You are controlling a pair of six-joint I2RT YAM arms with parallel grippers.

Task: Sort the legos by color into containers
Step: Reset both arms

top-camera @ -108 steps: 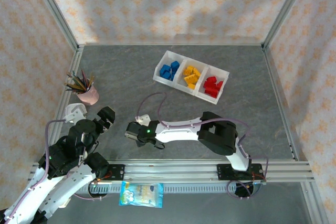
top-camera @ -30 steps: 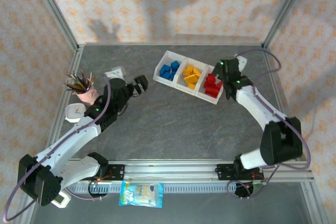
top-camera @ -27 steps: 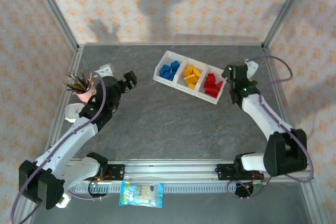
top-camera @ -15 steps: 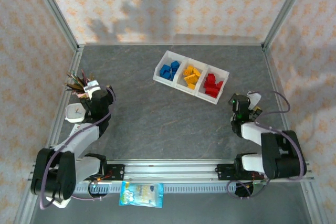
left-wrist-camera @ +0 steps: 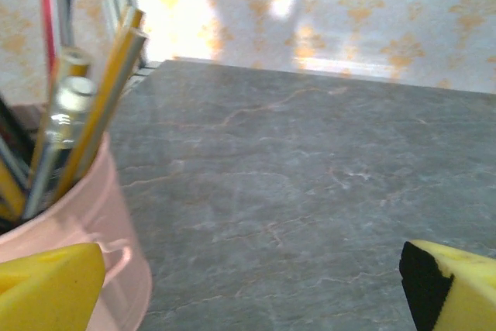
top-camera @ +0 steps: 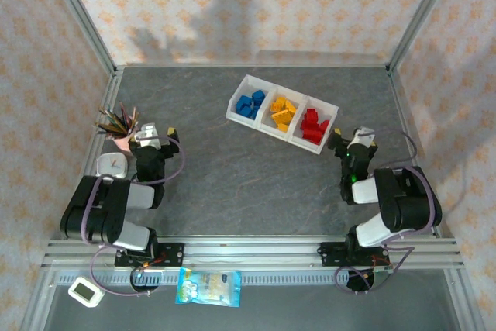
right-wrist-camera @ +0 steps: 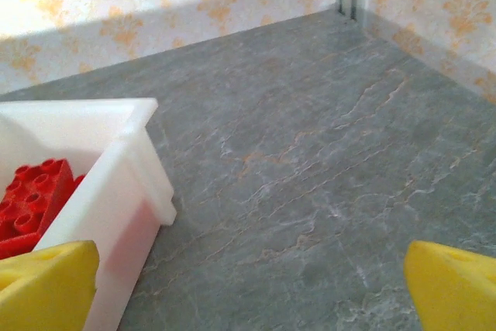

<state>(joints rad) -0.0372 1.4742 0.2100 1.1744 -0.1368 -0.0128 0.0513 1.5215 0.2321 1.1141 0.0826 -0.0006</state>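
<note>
Pencils stand in the cup (top-camera: pixel 124 143) at the far left, and the left gripper (top-camera: pixel 153 139) sits just beside it, arm folded close to its base. In the left wrist view its yellow fingers (left-wrist-camera: pixel 48 284) stand wide apart with only bare table between them, and the cup fills the left edge of that view, very near one finger.

Further right lies the tray (top-camera: pixel 237 98), with blue legos (top-camera: pixel 250 105) in its left compartment, yellow legos (top-camera: pixel 282 112) in the middle and red legos (top-camera: pixel 313 126) at the right. I see no loose brick on the table, so the sorting looks done and the step in hand is most likely parking the arms.

At the right, the right gripper (top-camera: pixel 346 145) sits near the tray's red end, also spread and holding nothing. From its wrist, the tray corner is close at left.

To finish well, each arm should move away from its neighbour first: the left away from the cup, so the pencils are not tipped, and the right away from the tray corner, so the tray is not shoved. Jaws can stay apart, and slow motion is safest.
</note>
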